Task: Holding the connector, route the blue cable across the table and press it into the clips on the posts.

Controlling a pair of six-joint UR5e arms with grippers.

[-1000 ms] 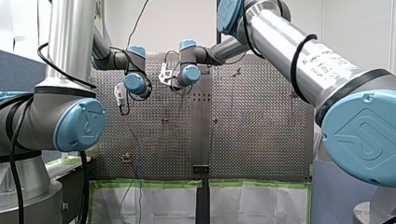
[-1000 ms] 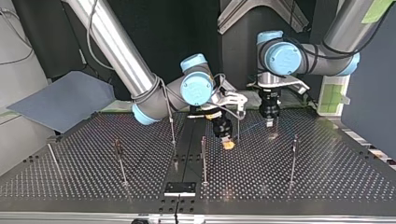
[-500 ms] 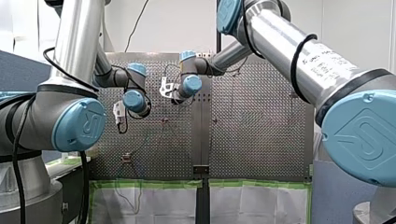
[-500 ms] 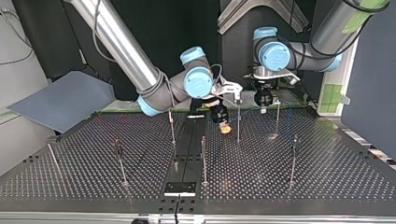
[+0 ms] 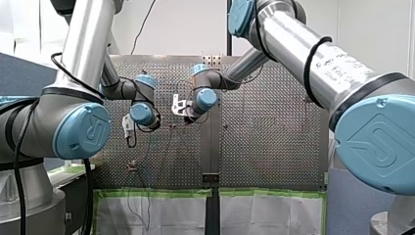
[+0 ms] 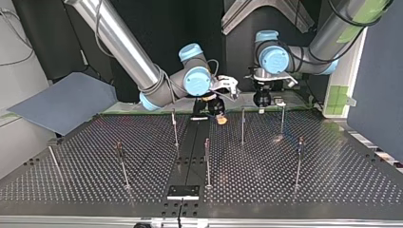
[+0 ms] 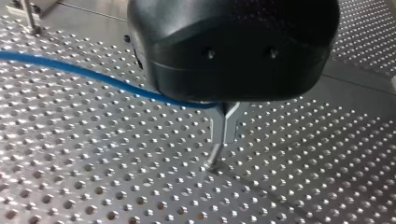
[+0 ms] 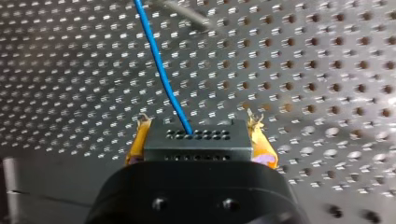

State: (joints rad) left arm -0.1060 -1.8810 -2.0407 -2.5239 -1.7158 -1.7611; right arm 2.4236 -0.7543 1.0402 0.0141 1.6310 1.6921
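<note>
My right end effector (image 8: 198, 134) clamps the black perforated connector block (image 8: 196, 145), thin blue cable (image 8: 161, 70) trailing. The metal fingers of my left end effector (image 7: 224, 133) meet above the perforated table (image 7: 93, 177).

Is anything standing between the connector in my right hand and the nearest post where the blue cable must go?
Nothing visible does. My right hand holds the connector, and in the top view only bare perforated table lies between it and the nearest post.
</note>
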